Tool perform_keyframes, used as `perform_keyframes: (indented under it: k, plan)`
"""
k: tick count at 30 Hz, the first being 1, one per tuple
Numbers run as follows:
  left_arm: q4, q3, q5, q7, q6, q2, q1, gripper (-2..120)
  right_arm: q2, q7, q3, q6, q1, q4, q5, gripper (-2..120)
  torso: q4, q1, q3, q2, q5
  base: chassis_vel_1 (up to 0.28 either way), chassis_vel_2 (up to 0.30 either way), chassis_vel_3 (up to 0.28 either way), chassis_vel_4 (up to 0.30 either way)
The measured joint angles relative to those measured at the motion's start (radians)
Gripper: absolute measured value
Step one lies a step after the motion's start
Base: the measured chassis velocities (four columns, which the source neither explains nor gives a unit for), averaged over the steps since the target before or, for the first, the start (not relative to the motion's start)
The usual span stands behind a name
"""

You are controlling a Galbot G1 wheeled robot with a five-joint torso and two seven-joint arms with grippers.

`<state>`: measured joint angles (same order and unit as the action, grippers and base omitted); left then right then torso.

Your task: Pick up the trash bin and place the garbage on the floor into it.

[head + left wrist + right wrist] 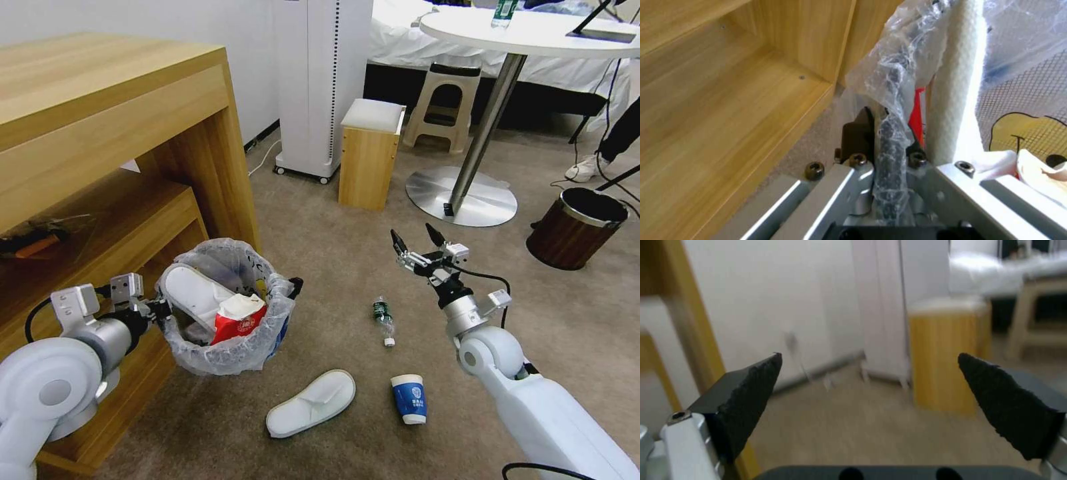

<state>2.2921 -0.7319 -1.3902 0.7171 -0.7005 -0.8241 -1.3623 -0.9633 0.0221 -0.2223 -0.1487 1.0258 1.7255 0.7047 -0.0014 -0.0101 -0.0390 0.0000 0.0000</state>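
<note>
One slipper [311,403] on carpet; left claw [889,133] grips bag-lined trash bin [227,347] rim; right claw [418,241] wide, empty.

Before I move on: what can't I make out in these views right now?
- Bin bottom, head view: hidden under the slipper and red wrapper inside.
- Bottle label and cup print, head view: too small to read.
- Left gripper, left wrist view: crinkled liner covers the clamped rim.
- Right wrist view: room blurred past the open right gripper.
</note>
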Motion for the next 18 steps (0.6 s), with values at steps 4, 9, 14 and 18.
perform_keyframes:
  k: [4,9,14,18]
  plan:
    - [0.0,0.0,-0.003,0.0,0.0,0.002,0.003,0,0.006,-0.094,0.002,0.164,0.017,0.025,-0.026,100,-0.0003,0.0,0.0,0.0,0.0,0.0,0.0,0.0,0.0]
    - [0.001,0.002,-0.005,0.0,0.0,-0.002,0.003,0,0.004,-0.182,0.013,0.301,0.03,0.042,-0.003,100,-0.0001,0.0,0.0,0.0,0.0,0.0,0.0,0.0,0.0]
    - [0.004,0.005,-0.008,0.001,0.0,-0.008,0.001,0,0.003,-0.241,0.015,0.38,0.04,0.048,0.016,100,-0.0001,0.0,0.0,0.0,0.0,0.0,0.0,0.0,0.0]
    - [0.012,0.011,-0.009,0.003,-0.001,-0.012,-0.002,0,0.007,-0.302,0.015,0.496,0.052,0.064,0.068,100,-0.0001,0.0,0.0,0.0,0.0001,0.0,0.0,0.0,0.0]
